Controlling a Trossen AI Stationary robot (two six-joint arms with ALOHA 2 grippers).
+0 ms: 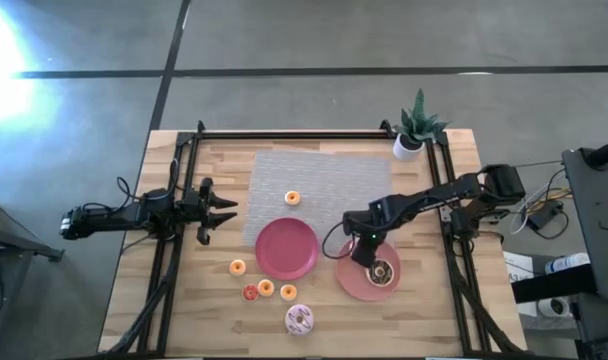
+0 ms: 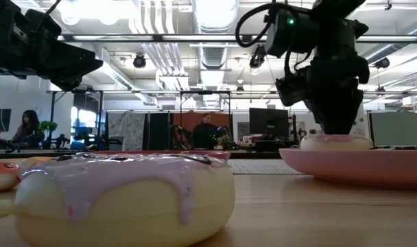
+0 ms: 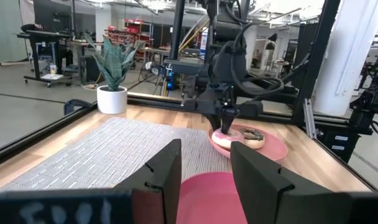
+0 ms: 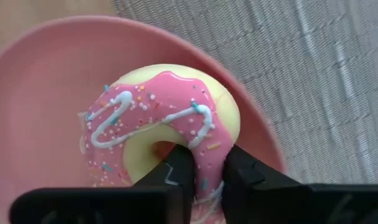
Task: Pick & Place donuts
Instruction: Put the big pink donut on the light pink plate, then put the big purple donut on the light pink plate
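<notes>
A pink-iced sprinkled donut [image 4: 170, 118] lies on the right pink plate [image 1: 352, 285], beside a brown-iced donut [image 1: 384, 272]. My right gripper [image 1: 364, 252] stands over it, shut on it. A tiny orange donut [image 1: 292, 198] rests on the grey mat. Several tiny donuts [image 1: 266, 288] and a pale sprinkled one [image 1: 299, 319] lie on the wood near the front edge. My left gripper [image 1: 224, 212] hovers open at the table's left, touching nothing. My right gripper pinches the pink donut's ring wall [image 4: 204, 140]. One finger [image 4: 179, 171] is in the hole and the other is outside the ring. The fingers come from above, pointing down. In the low view the donut [image 2: 335, 142] sits flat on the plate [image 2: 373, 168].
A second pink plate [image 1: 286, 248] sits at the table's middle, partly on the grey mat [image 1: 324, 175]. A potted plant [image 1: 416, 130] stands at the far right corner. A black frame rail [image 1: 314, 134] runs round the table. Bare wood lies near the front right.
</notes>
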